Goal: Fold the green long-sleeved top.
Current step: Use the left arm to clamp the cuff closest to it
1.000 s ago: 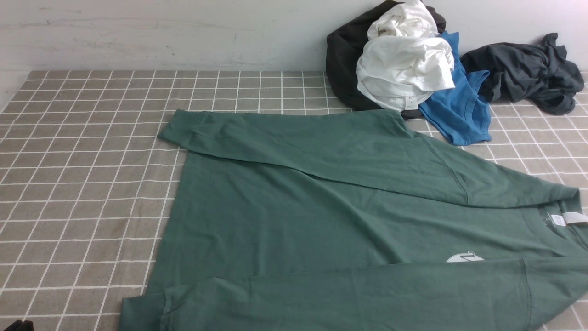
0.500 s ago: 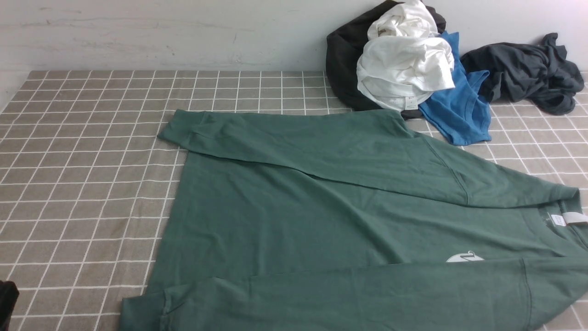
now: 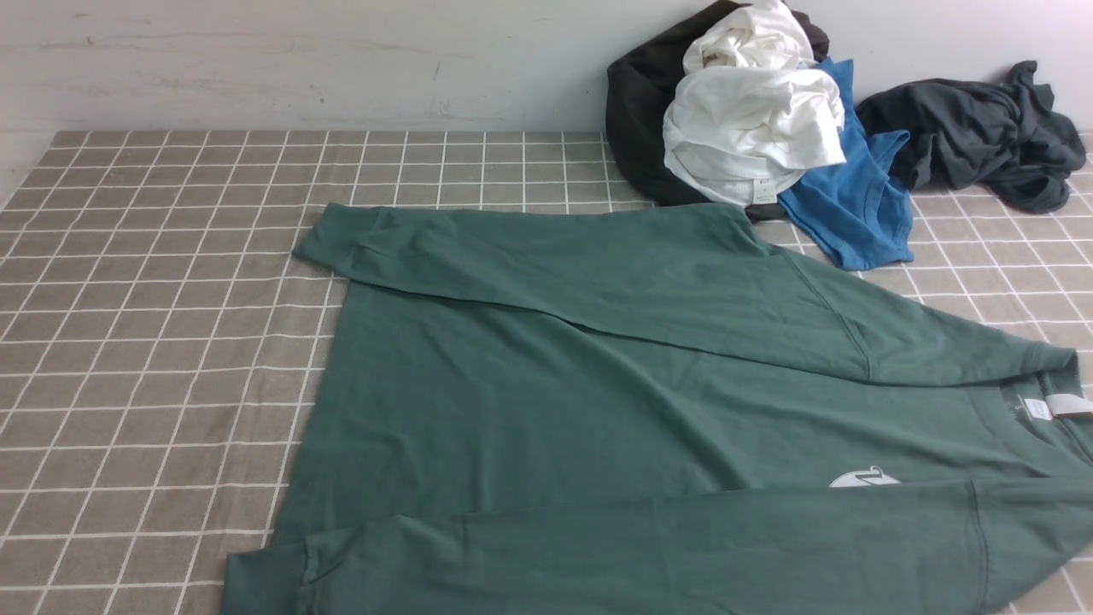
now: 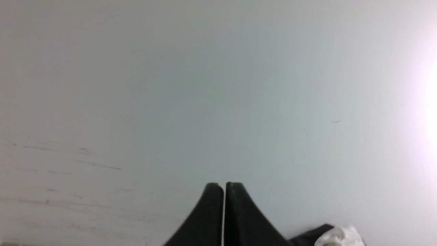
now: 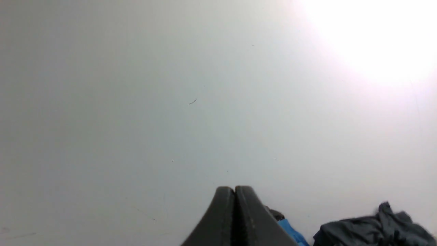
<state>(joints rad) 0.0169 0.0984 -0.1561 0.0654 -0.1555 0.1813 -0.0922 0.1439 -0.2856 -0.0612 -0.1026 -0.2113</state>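
Checked grey cloth covers the table below a scuffed white wall, and the green long-sleeved top lies spread across the middle and right of it. Its neck label is at the right edge and its hem is toward the left. Its far sleeve and near sleeve are both laid across the body, the near one beside the white chest print. From my console I judge the next fold is where things could go wrong. The loose sleeves could slide off if the body is lifted unevenly. The far shoulder sits just beside the heap of a black garment, white garment and blue garment, so a pinch there could catch the wrong cloth. The charcoal garment lies farther right, apart from the top. The top's near and right edges run out of frame, so I cannot tell whether they overhang the table. The left gripper and right gripper are both closed on nothing, jaws pressed together. Each faces the wall with only scraps of the heap in view. Neither appears in the front view, so I judge them well apart from the top.
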